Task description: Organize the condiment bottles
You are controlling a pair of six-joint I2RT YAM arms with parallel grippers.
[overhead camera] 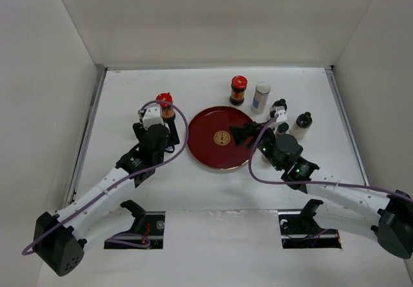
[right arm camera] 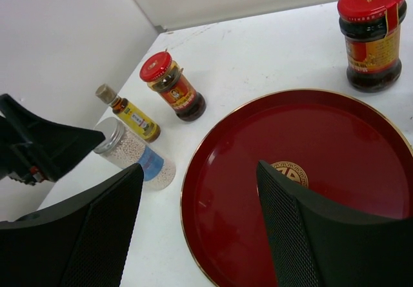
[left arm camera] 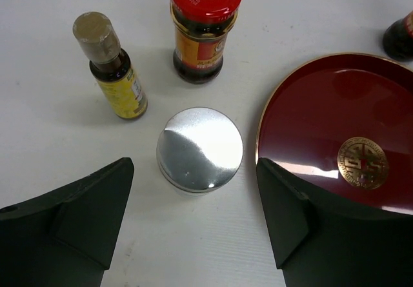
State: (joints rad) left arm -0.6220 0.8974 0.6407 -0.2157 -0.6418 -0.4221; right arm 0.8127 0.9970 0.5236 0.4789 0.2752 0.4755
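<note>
Left end effector (left arm camera: pixel 193 166) spread astride the silver-capped jar (left arm camera: pixel 200 148), beside the plate (left arm camera: pixel 322 106), left of table (left arm camera: pixel 51 138) centre; right end effector (right arm camera: pixel 200 168) spread, empty. Your off-centre squeeze could topple the jar into the yellow-labelled bottle (left arm camera: pixel 117 77).

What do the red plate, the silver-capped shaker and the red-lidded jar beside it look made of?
Red plate: glossy lacquer or plastic, sharp reflections, gold rim.
Silver-capped shaker: cap looks like polished metal or metallised plastic, mirror glare; body clear, glass or plastic.
Red-lidded jar: probably clear glass, dark contents showing through; glossy printed lid, possibly metal.
</note>
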